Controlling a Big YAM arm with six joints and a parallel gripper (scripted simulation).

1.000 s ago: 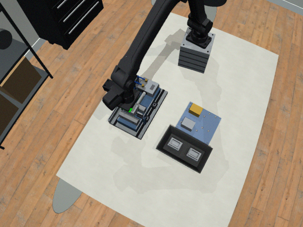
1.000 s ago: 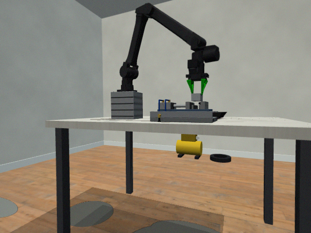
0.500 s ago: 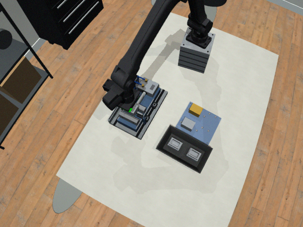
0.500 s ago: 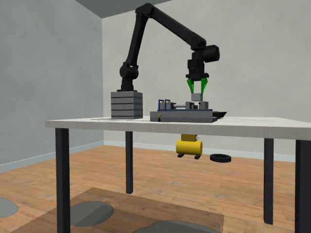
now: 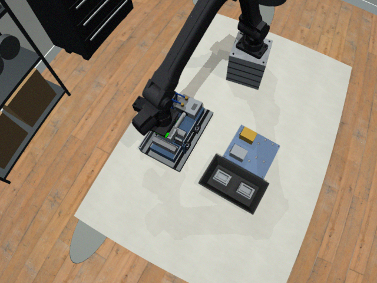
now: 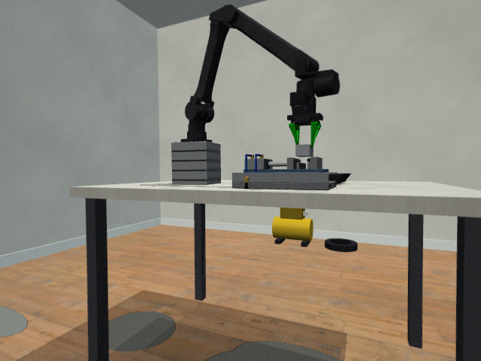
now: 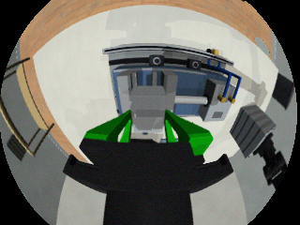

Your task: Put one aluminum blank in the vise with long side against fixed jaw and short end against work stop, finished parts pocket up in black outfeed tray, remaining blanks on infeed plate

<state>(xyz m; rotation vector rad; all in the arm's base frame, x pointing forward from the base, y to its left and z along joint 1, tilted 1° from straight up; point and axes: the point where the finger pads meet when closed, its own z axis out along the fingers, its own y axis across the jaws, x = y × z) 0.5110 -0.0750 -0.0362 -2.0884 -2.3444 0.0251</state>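
Gripper (image 6: 304,141): green fingers clamped on a gray aluminum blank (image 6: 304,150), centre frame, just above the vise (image 6: 283,179). Tray (image 5: 210,170), lower right: two finished parts (image 5: 221,177).

A white rectangular worktop (image 6: 388,195) rests on dark square legs (image 6: 95,271) over a wood-plank floor (image 6: 252,271). Off the worktop's far left corner stands a black drawer cabinet with silver bar handles (image 5: 91,24). Off its left edge stands a black-framed shelf rack (image 5: 45,63) holding brown boxes (image 5: 33,97). Below the worktop's far edge sit a yellow cylindrical tank (image 6: 291,228) and a black tyre-like ring (image 6: 330,244). Grey walls (image 6: 58,116) enclose the room.
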